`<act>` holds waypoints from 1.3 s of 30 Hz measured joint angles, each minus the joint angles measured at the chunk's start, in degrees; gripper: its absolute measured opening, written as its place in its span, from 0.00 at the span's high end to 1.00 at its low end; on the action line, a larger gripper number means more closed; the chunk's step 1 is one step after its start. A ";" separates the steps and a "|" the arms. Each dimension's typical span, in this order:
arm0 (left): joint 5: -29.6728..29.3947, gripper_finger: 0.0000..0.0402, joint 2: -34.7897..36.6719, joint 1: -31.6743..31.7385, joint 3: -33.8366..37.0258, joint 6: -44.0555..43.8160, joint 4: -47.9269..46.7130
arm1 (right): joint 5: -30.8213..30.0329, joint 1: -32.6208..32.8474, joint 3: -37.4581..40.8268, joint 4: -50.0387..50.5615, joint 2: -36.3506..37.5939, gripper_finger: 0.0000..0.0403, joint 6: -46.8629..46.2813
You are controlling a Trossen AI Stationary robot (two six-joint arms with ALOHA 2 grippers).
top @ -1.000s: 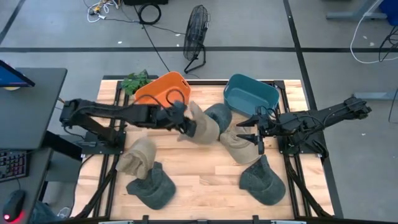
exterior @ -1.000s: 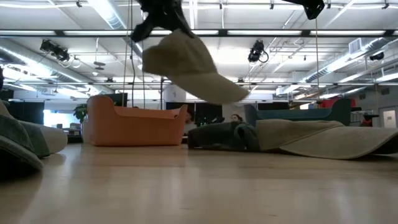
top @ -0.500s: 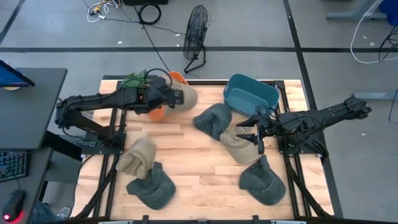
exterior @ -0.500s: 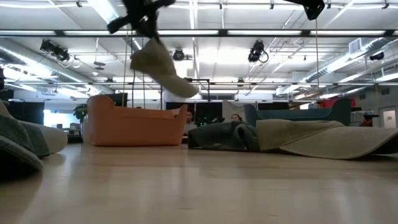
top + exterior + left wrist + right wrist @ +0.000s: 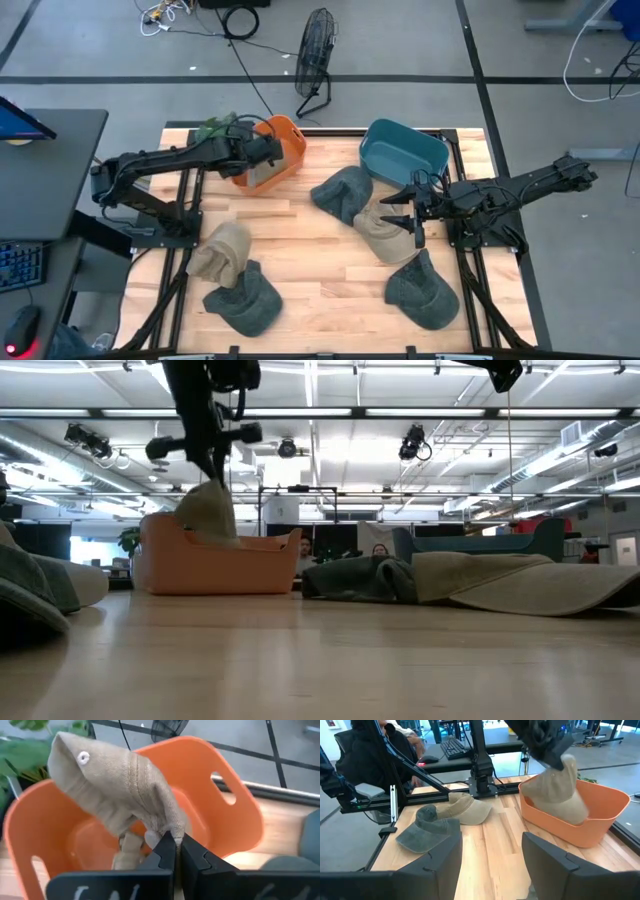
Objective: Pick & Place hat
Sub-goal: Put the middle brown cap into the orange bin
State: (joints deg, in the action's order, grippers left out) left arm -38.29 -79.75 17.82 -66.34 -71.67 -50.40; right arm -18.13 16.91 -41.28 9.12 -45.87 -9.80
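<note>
One tan hat (image 5: 120, 795) pinched in left gripper (image 5: 175, 851) fingers, hanging into orange bin (image 5: 285, 160) near bench (image 5: 300, 260) far-left corner. Right gripper (image 5: 408, 222) fingers spread, hovering near right edge.

tan hat (image 5: 207, 515) lower part hidden behind orange bin (image 5: 215, 563) wall, monitor (image 5: 20, 121) cut off at edge

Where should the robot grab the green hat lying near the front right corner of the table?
Probably by its brim. The green hat lies flat on the table, crown slumped, so the thin brim edge pointing toward the front side suits two fingers best. The right gripper hovers part open over the tan hat behind it and would have to come forward to reach that edge. The tan hat lies right up against the green one.
</note>
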 joint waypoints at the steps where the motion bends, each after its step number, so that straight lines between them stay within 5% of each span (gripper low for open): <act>1: 0.03 0.99 0.00 0.04 1.18 0.00 1.20 | 0.00 0.02 0.00 0.01 0.00 0.48 0.00; 9: -0.39 0.95 0.00 0.42 8.94 -3.01 8.21 | 0.00 0.02 0.00 1.57 0.00 0.48 0.15; 17: 0.50 0.96 -0.02 1.65 8.36 2.20 13.98 | 0.00 0.01 0.02 2.28 0.00 0.48 0.11; 23: 8.42 0.84 0.00 3.39 8.36 2.30 9.44 | 0.02 0.02 0.02 2.28 0.00 0.48 -0.07; 29: 9.65 0.71 0.00 4.63 8.36 2.60 8.87 | 0.00 0.01 0.02 2.28 0.00 0.48 -0.04; 39: 10.11 0.73 0.00 1.08 -3.27 17.61 3.05 | 0.01 0.02 0.04 2.60 0.00 0.48 -0.02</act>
State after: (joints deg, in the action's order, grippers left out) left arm -28.18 -79.75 18.89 -69.60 -54.06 -47.35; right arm -18.12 16.93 -41.23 11.71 -45.87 -9.82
